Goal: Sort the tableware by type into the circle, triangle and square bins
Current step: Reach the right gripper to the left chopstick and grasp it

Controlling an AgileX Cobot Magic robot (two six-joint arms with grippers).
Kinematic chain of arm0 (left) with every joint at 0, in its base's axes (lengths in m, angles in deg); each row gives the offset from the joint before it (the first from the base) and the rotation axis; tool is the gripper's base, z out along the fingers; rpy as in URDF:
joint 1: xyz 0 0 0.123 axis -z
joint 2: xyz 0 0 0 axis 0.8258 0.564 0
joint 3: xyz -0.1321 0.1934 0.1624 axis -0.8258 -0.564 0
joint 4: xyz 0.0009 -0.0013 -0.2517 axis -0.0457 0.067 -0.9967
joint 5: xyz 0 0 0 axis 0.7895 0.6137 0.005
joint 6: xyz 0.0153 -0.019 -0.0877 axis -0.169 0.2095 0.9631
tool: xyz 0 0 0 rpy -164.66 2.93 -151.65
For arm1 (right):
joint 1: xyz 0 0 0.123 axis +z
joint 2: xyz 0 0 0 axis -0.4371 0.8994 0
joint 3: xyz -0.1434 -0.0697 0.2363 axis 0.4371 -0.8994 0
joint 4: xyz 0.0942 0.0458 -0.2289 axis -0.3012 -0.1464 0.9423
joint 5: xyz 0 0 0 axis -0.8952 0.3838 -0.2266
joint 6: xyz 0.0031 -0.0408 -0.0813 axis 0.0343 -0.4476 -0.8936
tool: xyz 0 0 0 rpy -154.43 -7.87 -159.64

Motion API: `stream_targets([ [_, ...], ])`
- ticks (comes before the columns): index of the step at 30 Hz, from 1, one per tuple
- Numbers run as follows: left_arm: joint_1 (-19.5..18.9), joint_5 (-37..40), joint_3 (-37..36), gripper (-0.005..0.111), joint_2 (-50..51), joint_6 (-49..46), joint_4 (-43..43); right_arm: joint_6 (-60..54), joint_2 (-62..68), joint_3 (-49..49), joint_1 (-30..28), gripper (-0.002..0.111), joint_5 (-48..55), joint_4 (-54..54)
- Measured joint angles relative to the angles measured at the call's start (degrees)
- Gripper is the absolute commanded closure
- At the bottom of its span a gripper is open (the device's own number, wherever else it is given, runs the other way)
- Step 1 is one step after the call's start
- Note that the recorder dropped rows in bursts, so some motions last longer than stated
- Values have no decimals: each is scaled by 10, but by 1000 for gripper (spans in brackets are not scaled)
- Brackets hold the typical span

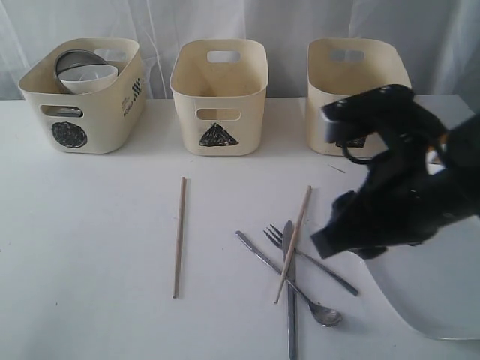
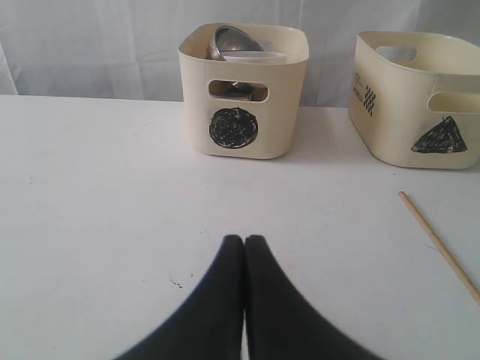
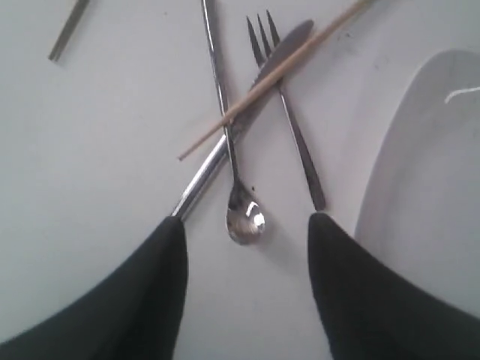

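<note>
The circle bin [image 1: 82, 112] holds the steel bowl [image 1: 73, 58] and the white bowl [image 1: 91, 78]. The triangle bin [image 1: 219, 97] looks empty, and my right arm [image 1: 397, 187] hides the front of the square bin [image 1: 352, 71]. One chopstick [image 1: 179, 236] lies alone. The other chopstick [image 3: 277, 71] crosses the fork [image 3: 292, 139], knife [image 3: 217, 161] and spoon [image 3: 244, 219]. My right gripper [image 3: 247, 219] hovers open over the spoon's bowl, beside the white plate [image 3: 427, 187]. My left gripper [image 2: 244, 238] is shut and empty, facing the circle bin [image 2: 244, 97]. No mugs show.
The three bins stand in a row along the back of the white table [image 1: 90, 247], before a white curtain [image 1: 285, 22]. The plate [image 1: 435, 292] runs past the table's front right corner of the view. The triangle bin [image 2: 420, 105] sits to the circle bin's right.
</note>
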Motion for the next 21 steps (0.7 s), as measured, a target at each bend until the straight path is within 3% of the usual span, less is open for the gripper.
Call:
stream_targets([
  [11,0,0,0,107,0,0,0,183,220,143,191,61,-34,85],
  [18,0,1,0,107,0,0,0,362,338,246,203,61,-4,167],
  [21,0,1,0,107,0,0,0,387,371,281,203,61,1,173],
])
